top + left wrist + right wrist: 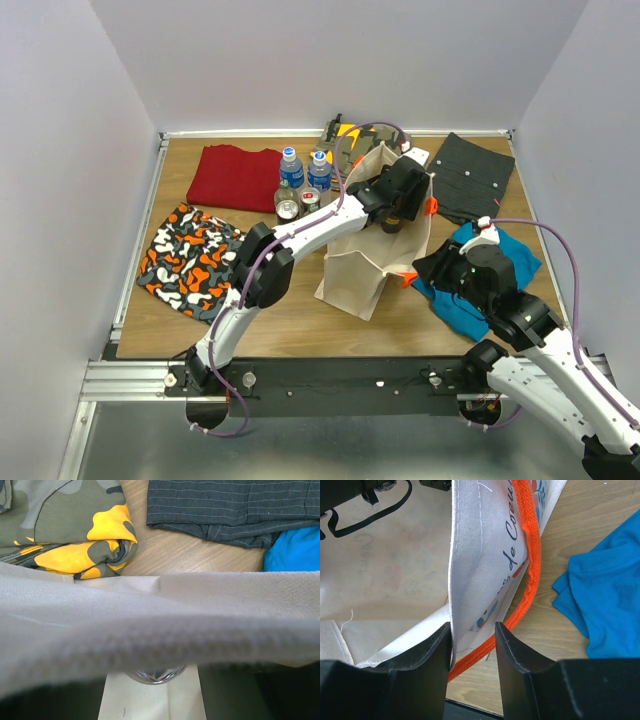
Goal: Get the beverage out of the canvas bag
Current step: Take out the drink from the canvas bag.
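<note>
The canvas bag (372,250) stands upright mid-table, beige with orange handles (430,206). My left gripper (393,205) reaches down into its open top. In the left wrist view the blurred bag rim (160,615) fills the frame, and a shiny metal can (157,674) shows below it inside the bag, between two dark fingers standing wide apart. My right gripper (432,265) is at the bag's right side. In the right wrist view its fingers stand apart at the bag's rim, with the orange handle (532,555) looping just outside.
Two water bottles (291,165), a glass bottle and one can (287,208) stand left of the bag. Folded clothes lie around: red (237,178), orange-black patterned (190,258), dark grey (475,175), blue (490,275) under the right arm, camouflage (65,525) behind the bag.
</note>
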`<move>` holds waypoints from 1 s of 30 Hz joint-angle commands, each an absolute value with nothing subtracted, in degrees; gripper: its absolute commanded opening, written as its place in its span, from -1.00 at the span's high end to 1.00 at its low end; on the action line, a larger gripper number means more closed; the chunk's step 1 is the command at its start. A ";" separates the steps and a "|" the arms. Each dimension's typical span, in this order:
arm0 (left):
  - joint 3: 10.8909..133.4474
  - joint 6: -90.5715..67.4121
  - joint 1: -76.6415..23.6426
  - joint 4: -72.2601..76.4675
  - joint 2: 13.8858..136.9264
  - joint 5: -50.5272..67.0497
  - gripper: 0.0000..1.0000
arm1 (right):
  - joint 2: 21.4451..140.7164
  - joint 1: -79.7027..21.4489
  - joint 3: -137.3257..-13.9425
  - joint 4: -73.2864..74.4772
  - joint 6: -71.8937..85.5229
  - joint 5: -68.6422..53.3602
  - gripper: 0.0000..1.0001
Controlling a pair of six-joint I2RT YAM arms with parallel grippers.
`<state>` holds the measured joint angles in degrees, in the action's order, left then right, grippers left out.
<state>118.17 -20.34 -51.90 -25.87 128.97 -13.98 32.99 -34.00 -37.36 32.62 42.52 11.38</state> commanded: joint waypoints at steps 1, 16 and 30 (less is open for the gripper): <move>117.86 -19.78 -52.65 -26.01 130.78 -14.85 -0.32 | 33.05 -33.66 -36.30 34.19 42.10 11.87 0.04; 116.98 -19.77 -52.65 -26.10 130.69 -14.85 1.00 | 32.96 -33.75 -36.30 34.19 42.19 12.04 0.04; 117.51 -17.76 -53.00 -27.33 126.39 -15.73 1.00 | 32.78 -33.75 -36.21 34.19 42.28 12.13 0.04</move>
